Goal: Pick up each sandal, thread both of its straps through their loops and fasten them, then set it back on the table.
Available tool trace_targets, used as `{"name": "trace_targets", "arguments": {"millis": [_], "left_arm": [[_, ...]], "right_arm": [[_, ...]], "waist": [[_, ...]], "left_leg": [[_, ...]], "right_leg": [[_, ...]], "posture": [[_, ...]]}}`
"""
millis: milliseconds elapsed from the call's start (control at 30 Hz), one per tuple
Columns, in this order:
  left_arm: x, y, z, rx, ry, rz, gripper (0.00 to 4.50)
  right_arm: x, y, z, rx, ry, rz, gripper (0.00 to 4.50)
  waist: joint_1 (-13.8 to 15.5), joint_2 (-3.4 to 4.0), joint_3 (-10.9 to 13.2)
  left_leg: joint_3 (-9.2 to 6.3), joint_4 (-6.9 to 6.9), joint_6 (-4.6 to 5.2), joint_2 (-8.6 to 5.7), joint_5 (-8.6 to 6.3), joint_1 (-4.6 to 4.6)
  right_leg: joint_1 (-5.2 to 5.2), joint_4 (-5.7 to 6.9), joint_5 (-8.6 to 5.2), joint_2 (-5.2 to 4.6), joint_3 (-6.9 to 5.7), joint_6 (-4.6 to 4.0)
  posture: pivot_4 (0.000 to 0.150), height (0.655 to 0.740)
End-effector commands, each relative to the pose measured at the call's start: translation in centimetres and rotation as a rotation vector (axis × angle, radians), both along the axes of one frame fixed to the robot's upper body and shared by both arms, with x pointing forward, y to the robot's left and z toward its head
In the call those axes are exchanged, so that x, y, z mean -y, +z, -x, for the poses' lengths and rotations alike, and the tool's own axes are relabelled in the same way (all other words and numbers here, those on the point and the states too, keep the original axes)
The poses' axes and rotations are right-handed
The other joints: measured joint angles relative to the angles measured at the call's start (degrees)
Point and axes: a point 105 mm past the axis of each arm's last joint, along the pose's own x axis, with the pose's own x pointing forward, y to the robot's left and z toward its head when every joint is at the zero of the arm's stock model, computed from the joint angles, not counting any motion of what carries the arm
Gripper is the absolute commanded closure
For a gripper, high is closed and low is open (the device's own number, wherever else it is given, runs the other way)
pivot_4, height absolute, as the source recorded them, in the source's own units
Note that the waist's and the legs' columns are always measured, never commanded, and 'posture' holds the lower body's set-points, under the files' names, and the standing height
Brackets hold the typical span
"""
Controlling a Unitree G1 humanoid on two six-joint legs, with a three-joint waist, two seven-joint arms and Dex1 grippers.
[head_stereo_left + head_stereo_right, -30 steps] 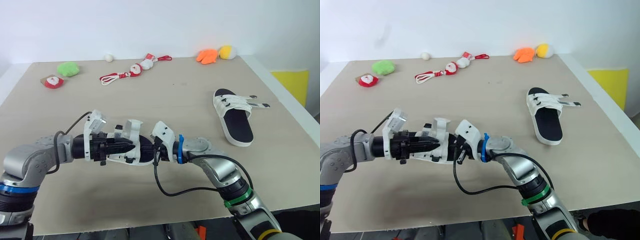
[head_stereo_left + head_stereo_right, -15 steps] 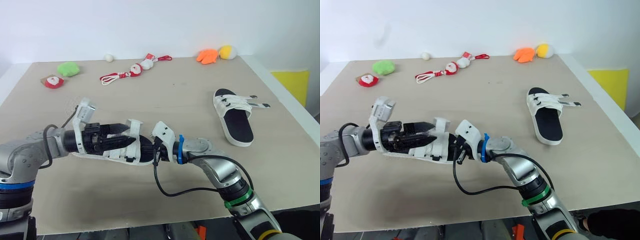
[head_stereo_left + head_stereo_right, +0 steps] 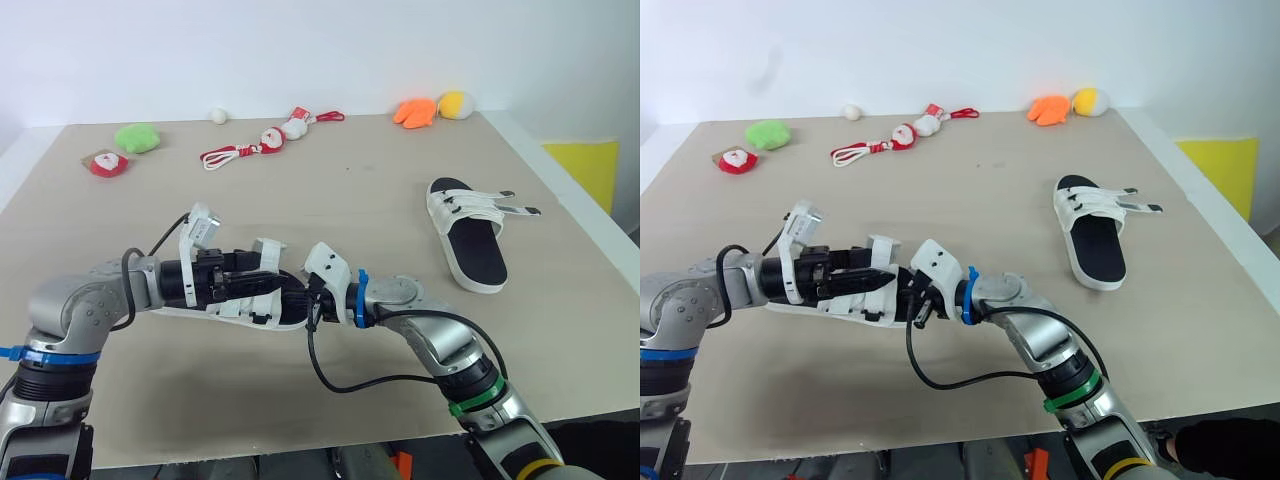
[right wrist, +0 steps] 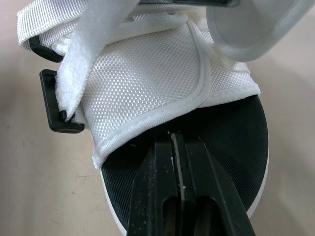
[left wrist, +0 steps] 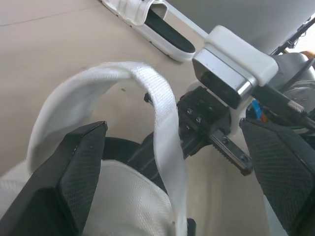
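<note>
White strap [image 5: 165, 123] sits between my left gripper's [image 3: 268, 285] spread fingers [image 5: 74, 172]; that hand has slid back right over the last half second. Sandal [image 3: 232, 308] is near the table's [image 3: 360, 150] front edge, long axis left-right, strap end toward my right gripper [image 4: 175, 142], which is pinched on its sole. Second sandal [image 3: 465, 235] is by the right edge, unmoved.

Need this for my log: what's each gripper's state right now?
Left gripper: open, around the white strap.
Right gripper: shut on the sandal.
</note>
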Motion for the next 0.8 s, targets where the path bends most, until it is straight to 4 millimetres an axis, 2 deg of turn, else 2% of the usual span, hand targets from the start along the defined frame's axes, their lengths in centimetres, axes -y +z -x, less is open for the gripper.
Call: {"name": "trace_targets", "arguments": {"millis": [33,133,233,567,800], "left_arm": [[0.0,1.7,0.1,0.051,-0.022,0.034,1.77],[-0.3,1.4,0.3,0.051,-0.037,0.005,3.28],[-0.5,0.7,0.7,0.049,-0.047,-0.033,4.44],[-1.3,-2.5,2.0,0.044,-0.069,-0.191,4.44],[-1.3,-2.6,2.4,0.046,-0.087,-0.182,4.44]], "right_arm": [[0.0,-0.3,0.0,-0.005,-0.006,0.01,4.5],[0.0,-0.3,-0.1,-0.004,-0.007,0.007,4.5],[-0.1,-0.3,-0.1,-0.003,-0.006,0.005,4.5],[-0.3,-0.3,-0.1,-0.001,0.004,0.001,4.5],[-0.3,-0.3,-0.1,-0.001,0.008,0.005,4.5]], "waist": [[-0.03,0.0,0.0],[-0.03,0.0,0.0],[-0.04,0.0,0.0],[-0.1,0.0,0.0],[-0.11,0.0,0.0]], "left_leg": [[0.0,0.0,0.0,0.0,0.0,0.0],[0.0,-0.01,0.0,0.0,0.0,0.01],[-0.01,-0.01,0.0,0.0,0.0,0.01],[-0.01,-0.01,0.0,0.01,0.0,0.03],[0.0,-0.01,0.0,0.02,0.0,0.06]], "right_leg": [[0.0,0.0,0.0,0.0,0.0,0.0],[0.0,0.0,0.0,0.0,0.0,0.0],[0.0,0.0,0.0,0.01,0.0,0.0],[-0.01,0.01,0.01,0.01,0.0,-0.01],[-0.01,0.01,0.01,0.01,0.0,-0.01]], "posture": [[0.15,0.74],[0.15,0.74],[0.15,0.74],[0.15,0.74],[0.15,0.74]]}}
